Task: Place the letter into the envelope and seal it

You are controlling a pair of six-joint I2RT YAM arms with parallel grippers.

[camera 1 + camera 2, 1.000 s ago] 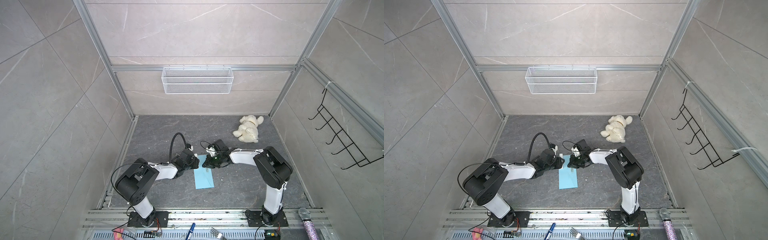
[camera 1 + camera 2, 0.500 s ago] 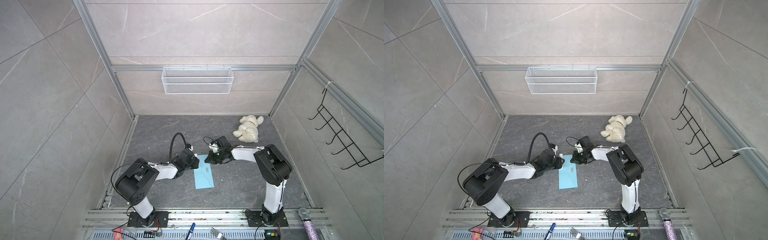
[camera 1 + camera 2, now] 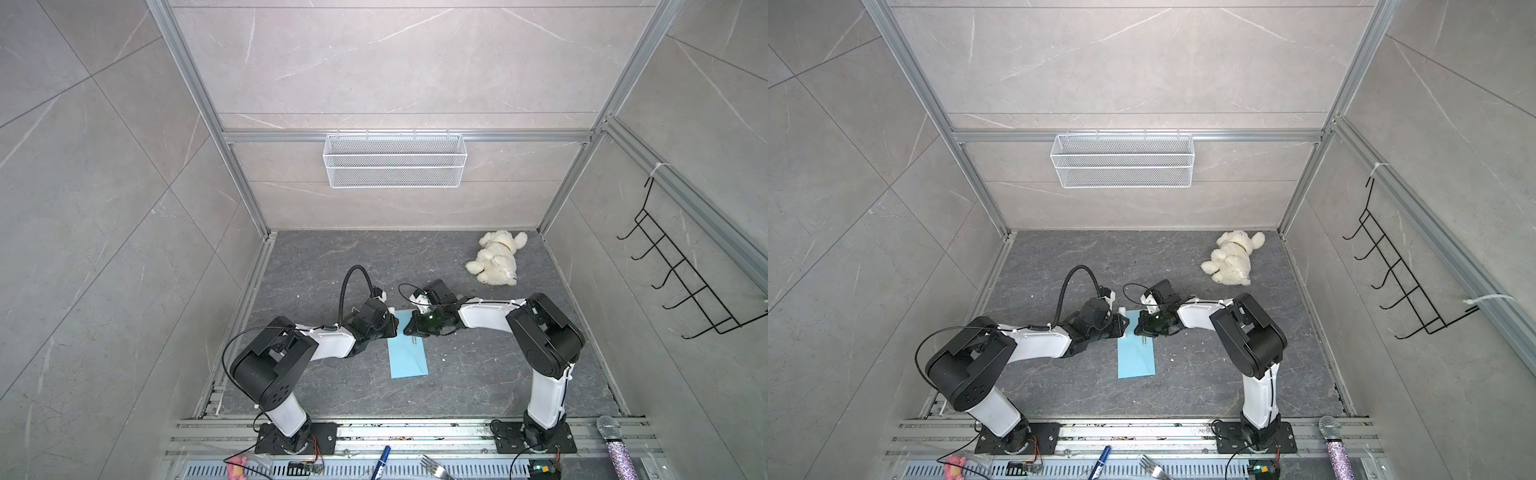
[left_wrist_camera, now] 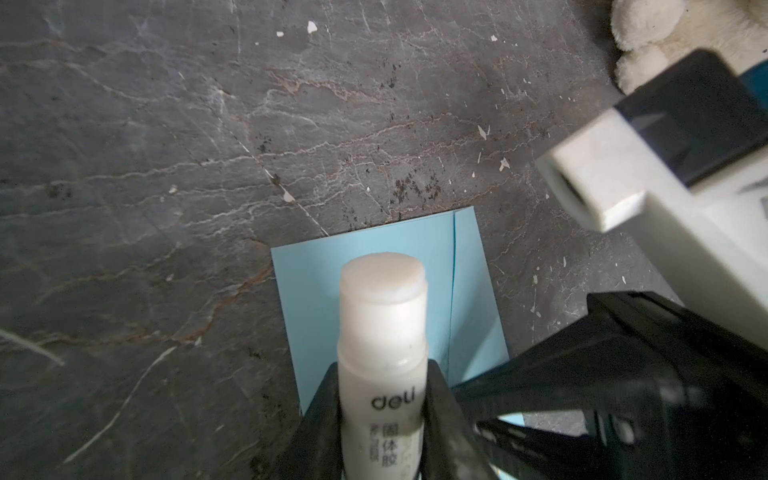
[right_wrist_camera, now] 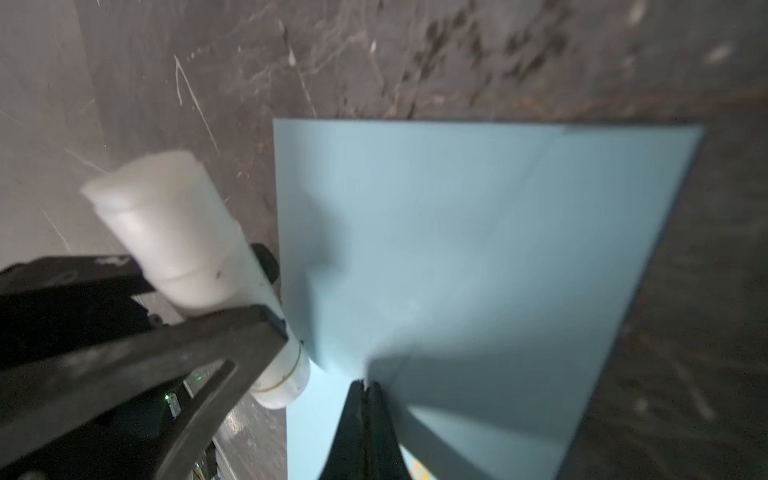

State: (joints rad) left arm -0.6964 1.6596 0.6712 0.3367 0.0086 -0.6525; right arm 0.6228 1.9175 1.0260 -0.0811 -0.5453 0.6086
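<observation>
1. The envelope [image 3: 409,357] lies on the table [image 3: 332,266], between my two arms, running front to back.
2. My left gripper [image 4: 382,386] is by its far left corner, glue stick [image 4: 382,299] between the fingers.
3. My right gripper [image 5: 365,388] comes in from the right, tips at that same far end.
4. The plush toy [image 3: 496,257] is way off at back right, and the wire basket [image 3: 395,160] is up on the back wall.

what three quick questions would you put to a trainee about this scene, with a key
1. Pick one: the left gripper is closed on (A) scissors, (B) a glue stick, (C) a stapler.
2. True or false: the right gripper, at the envelope, stands wide open.
3. Fill in: the white ____ lies well apart from the envelope, touched by neither gripper.
Key: 1 B; 2 false; 3 plush toy.
</observation>
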